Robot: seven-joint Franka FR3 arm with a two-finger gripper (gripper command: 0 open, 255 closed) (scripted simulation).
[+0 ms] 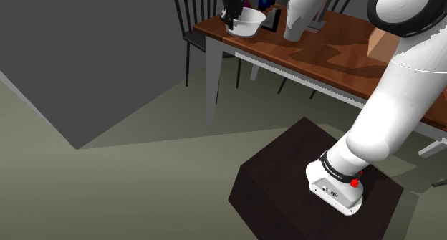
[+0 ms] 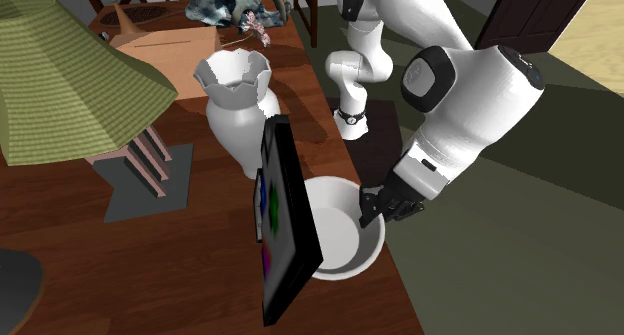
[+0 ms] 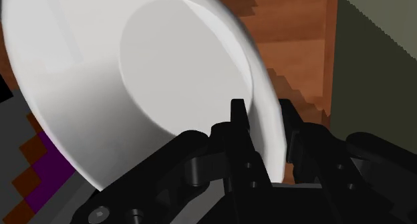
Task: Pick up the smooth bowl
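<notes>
A smooth white bowl point(image 1: 246, 22) sits near the corner of a brown wooden table point(image 1: 322, 59), at the table's end on the shoulder view's left. My black gripper point(image 1: 230, 18) is at the bowl's edge. In the second exterior view the gripper point(image 2: 372, 209) clasps the rim of the bowl point(image 2: 335, 241) on the side nearest the table edge. The wrist view shows the bowl point(image 3: 133, 75) close up, with my gripper point(image 3: 264, 126) shut on its thin rim: one finger is inside the bowl and the other is outside it.
A black picture frame point(image 2: 285, 223) stands right beside the bowl, with a white vase point(image 2: 238, 113) behind it. A green lampshade point(image 2: 60, 83) and a cardboard box point(image 2: 160, 53) stand further along the table point(image 2: 180, 273). Dark chairs point(image 1: 195, 16) stand beyond the table's corner.
</notes>
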